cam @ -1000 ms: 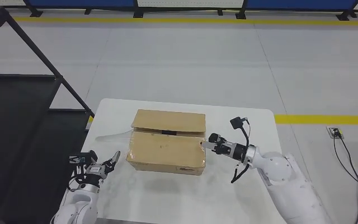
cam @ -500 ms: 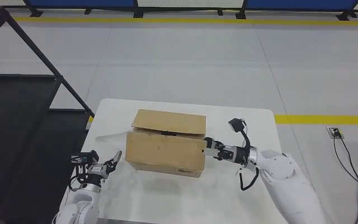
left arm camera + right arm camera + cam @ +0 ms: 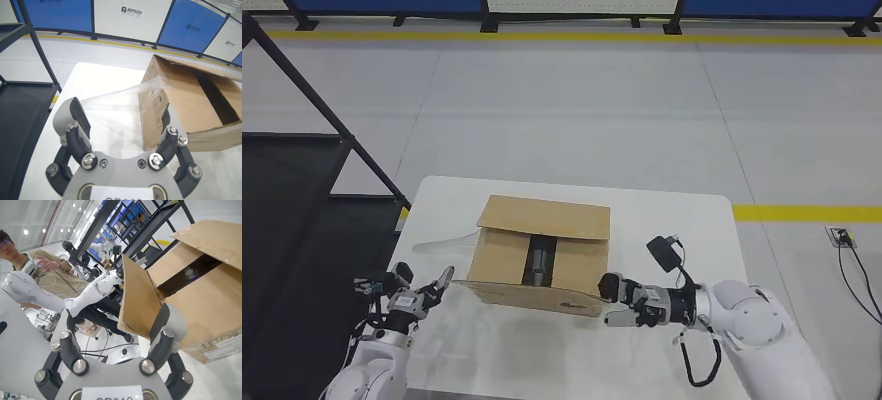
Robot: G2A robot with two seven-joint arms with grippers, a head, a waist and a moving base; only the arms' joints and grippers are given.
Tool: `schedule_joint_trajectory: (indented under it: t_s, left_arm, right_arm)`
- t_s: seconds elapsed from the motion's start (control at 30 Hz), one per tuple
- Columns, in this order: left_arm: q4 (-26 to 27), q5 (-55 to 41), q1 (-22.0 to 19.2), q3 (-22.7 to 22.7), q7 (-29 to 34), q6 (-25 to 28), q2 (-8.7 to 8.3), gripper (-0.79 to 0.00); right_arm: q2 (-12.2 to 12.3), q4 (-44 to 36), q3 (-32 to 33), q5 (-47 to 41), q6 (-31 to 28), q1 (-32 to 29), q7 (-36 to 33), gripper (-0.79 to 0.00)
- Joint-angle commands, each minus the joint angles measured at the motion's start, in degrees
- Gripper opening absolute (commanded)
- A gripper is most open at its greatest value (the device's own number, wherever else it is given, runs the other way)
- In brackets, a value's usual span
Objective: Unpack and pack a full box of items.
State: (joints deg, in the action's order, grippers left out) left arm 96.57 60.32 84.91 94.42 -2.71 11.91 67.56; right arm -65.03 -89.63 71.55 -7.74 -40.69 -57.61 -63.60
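A cardboard box (image 3: 497,258) stands mid-table with its top open. The far flap (image 3: 542,215) leans back, and the near flap (image 3: 532,292) is folded out over the front edge. A dark can (image 3: 539,258) with a silvery cap (image 3: 190,274) lies in the gap. My right gripper (image 3: 608,300) is at the box's front right corner, open, with the near flap's corner (image 3: 138,298) between its fingers. My left gripper (image 3: 425,276) hovers open over the table left of the box (image 3: 189,106), holding nothing. A strip of clear tape (image 3: 121,92) hangs from the box's left side.
The white table (image 3: 662,220) has bare room right of and in front of the box. A black metal rack (image 3: 292,220) stands close beside the table's left edge, near my left arm. The tape strip (image 3: 442,242) trails over the table's left part.
The near flap, flat on the box a second ago, has swung up and out over the front. My right gripper came back toward me with it, exposing the can. The left gripper barely shifted.
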Motion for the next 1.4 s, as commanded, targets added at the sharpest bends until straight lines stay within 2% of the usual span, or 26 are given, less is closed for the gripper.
schedule_joint_trajectory:
  t_s: [0.0,0.27,0.4,0.5,0.67,0.73,1.37]
  left_arm:
    - [1.02,0.07,1.04,0.77,-0.48,3.34,-0.21,0.000]
    - [2.92,1.48,4.63,4.45,-0.56,19.58,-1.45,0.000]
    - [2.23,5.61,4.66,5.24,-0.42,24.01,-2.01,0.000]
    - [1.75,10.99,4.42,4.47,-1.59,23.24,-2.17,0.000]
    - [0.59,17.22,4.18,2.72,-3.95,23.06,-2.38,0.000]
    - [0.25,18.25,3.94,2.19,-4.44,22.86,-2.42,0.000]
    - [0.09,18.44,3.59,1.84,-4.08,22.65,-2.44,0.000]
  right_arm:
    - [0.55,-0.89,-0.50,1.67,0.07,-0.88,-0.07,0.000]
    - [1.86,-3.67,-4.24,10.47,-2.49,-3.66,2.50,0.000]
    - [1.81,-3.90,-5.32,13.03,-1.20,-3.91,5.25,0.000]
    - [1.41,-4.10,-5.76,11.72,2.36,-4.57,11.58,0.000]
    - [1.01,-5.80,-5.55,7.24,9.17,-4.13,17.64,0.000]
    - [0.95,-7.49,-5.02,8.40,12.32,-4.56,20.76,0.000]
    - [0.95,-7.49,-5.02,8.40,12.32,-4.56,20.76,0.000]
